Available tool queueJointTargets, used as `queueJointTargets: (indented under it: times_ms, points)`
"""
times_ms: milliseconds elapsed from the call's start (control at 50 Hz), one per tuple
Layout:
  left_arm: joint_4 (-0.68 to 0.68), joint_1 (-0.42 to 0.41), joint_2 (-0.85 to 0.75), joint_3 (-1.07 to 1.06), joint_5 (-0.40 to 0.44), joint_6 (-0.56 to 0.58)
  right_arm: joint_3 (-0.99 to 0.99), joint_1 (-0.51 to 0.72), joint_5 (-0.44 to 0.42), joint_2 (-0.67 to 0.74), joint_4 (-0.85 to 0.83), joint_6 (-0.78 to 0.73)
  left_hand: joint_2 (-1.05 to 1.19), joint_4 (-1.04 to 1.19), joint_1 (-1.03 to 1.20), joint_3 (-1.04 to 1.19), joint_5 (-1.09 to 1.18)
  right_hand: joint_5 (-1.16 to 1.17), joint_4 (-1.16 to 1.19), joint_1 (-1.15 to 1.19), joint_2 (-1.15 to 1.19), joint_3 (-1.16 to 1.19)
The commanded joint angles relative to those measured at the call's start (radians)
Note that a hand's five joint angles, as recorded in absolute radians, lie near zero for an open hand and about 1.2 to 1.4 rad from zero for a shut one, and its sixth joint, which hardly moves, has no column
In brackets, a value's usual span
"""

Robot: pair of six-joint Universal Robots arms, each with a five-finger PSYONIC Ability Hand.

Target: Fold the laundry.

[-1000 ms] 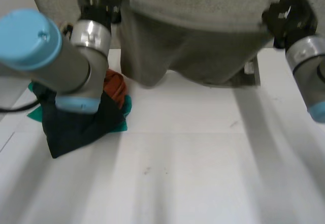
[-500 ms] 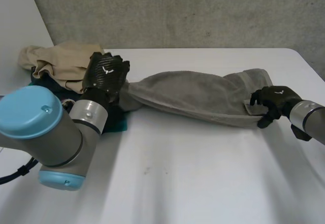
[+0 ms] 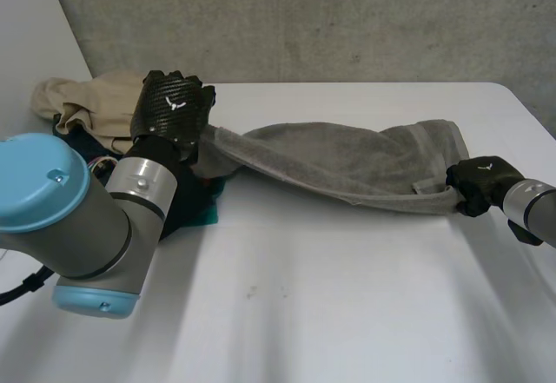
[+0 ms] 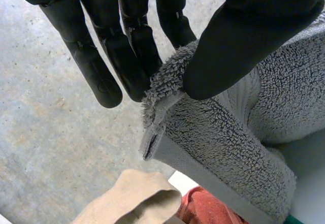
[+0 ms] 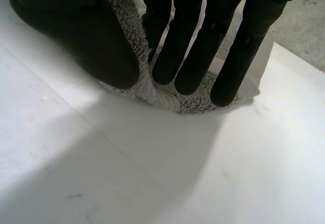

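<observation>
My left hand (image 3: 172, 114) pinches a corner of the grey terry towel (image 3: 347, 161) between thumb and fingers; my right hand (image 3: 482, 183) pinches its far end likewise. Each hand's back bears a small white emblem. The hemmed towel stretches over the white table (image 3: 347, 296), with a beige cloth (image 3: 87, 105) heaped near the concrete wall (image 3: 347, 18).

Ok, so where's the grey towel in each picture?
Head view: the grey towel stretches across the white table, between the left hand and the right hand.
Left wrist view: the towel's corner is pinched between the left hand's thumb and fingers, with a tan cloth just past it.
Right wrist view: the towel's edge is pinched between the right hand's thumb and fingers, down at the table.
Shared landmark: the white table.
</observation>
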Motion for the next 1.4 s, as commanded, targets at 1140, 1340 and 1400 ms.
queueJointTargets:
  times_ms: [1140,1340,1400]
  points:
    - [0.017,0.005,-0.367,0.914,0.024,0.232,-0.116,0.079,0.347,-0.348,-0.540,-0.252,0.197,0.193,0.249,0.202,0.228,0.239,0.202,0.279,0.217,0.208]
    - [-0.004,-0.002,-0.318,0.515,0.029,0.160,0.011,0.104,0.313,-0.280,-0.356,-0.242,0.197,0.193,0.249,0.202,0.228,0.239,0.202,0.279,0.217,0.208]
    - [-0.007,-0.006,-0.319,0.400,0.026,0.146,0.065,0.102,0.312,-0.244,-0.269,-0.244,0.197,0.193,0.249,0.202,0.228,0.239,0.202,0.279,0.217,0.208]
